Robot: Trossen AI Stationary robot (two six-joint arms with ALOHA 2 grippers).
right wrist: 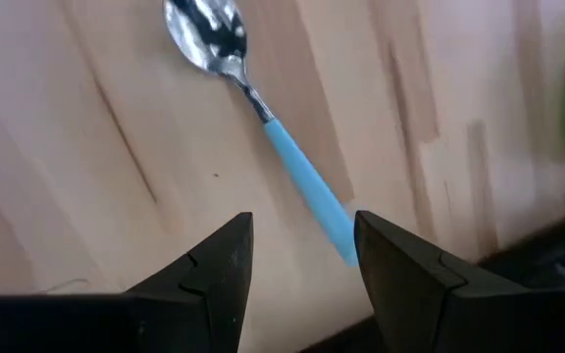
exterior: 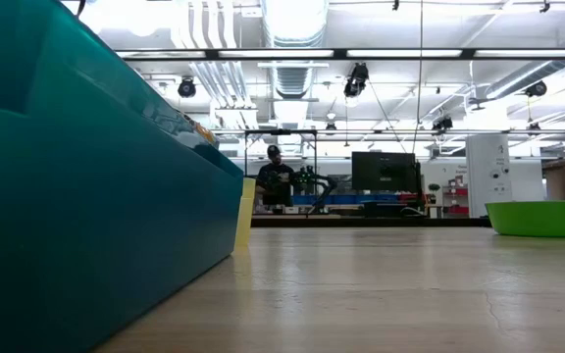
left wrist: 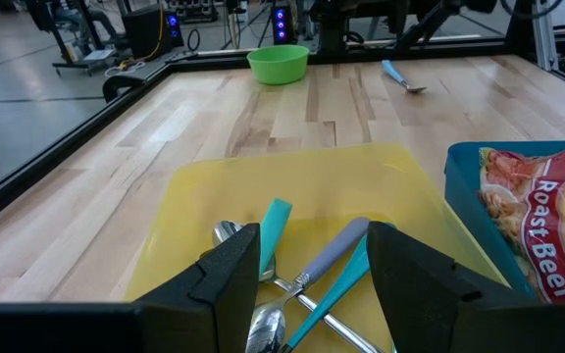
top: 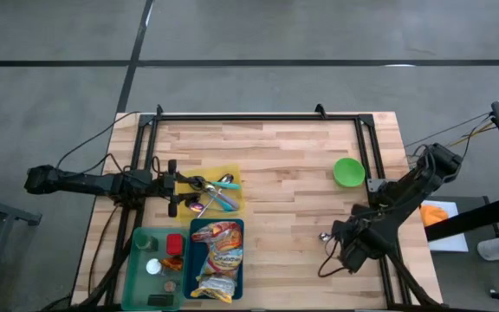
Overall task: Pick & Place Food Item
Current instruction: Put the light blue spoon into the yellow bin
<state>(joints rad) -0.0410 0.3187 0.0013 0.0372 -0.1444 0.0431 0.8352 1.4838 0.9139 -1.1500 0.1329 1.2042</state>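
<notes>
The food item, a "Roast Beef" noodle packet (top: 217,251) (left wrist: 547,211), lies with other packets in a blue bin (top: 194,276) at the table's near left. My left gripper (top: 173,185) (left wrist: 312,284) stands open, low over a yellow tray (top: 232,171) (left wrist: 292,181) holding spoons. My right gripper (top: 346,245) (right wrist: 302,260) points down, open, at the table's near right. It hangs over the handle end of a blue-handled spoon (right wrist: 263,118) (top: 326,236) that lies flat on the wood. Neither gripper shows in the low view.
A green bowl (top: 348,172) (left wrist: 279,64) (exterior: 538,218) stands right of centre. A green bin (top: 142,277) with small items sits left of the blue bin (exterior: 86,196). A black frame rail (top: 258,116) borders the table. Bare wood (top: 293,217) lies between the bins and my right arm.
</notes>
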